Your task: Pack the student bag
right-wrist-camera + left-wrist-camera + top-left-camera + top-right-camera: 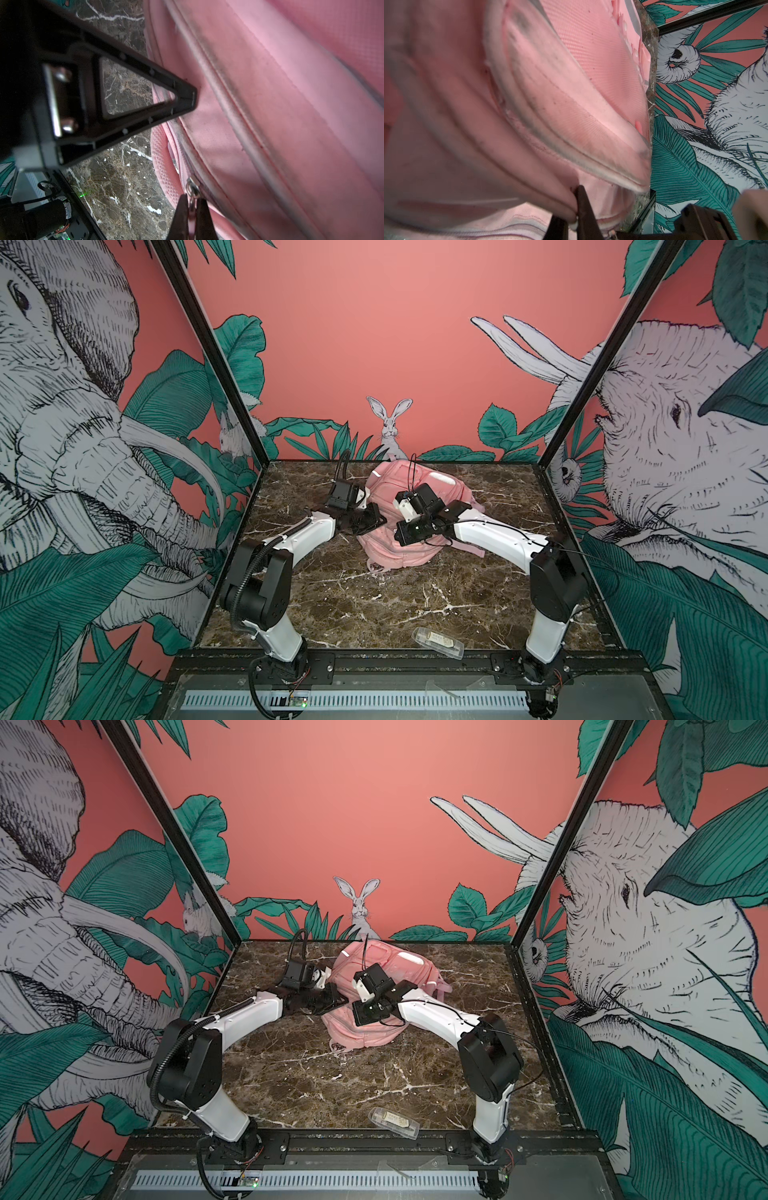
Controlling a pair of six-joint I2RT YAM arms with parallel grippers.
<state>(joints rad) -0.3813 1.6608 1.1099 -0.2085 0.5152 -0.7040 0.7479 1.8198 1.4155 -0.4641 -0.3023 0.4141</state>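
Nearest, well in front of the student bag on the counter: a clear plastic case, lying flat and untouched, probably meant to go in. At the bag's near left flank: left tool clamped tight on a fold of pink fabric beside the grey piping, seemingly to anchor the soft shell against sliding or bunching. At the bag's near left side, just beside that grip: right tool closed fully on the metal zip pull, pinched between the fingertips and ready to be drawn along the zip track. Judged as the opening step: zip not visibly parted, nothing seen packed yet. Beyond both tools: the bag itself, slumped in the far middle of the counter, white reflective strips uppermost, far end close to the back wall. Likely risk: fabric dragging along with the pull on any slip of the anchoring grip.
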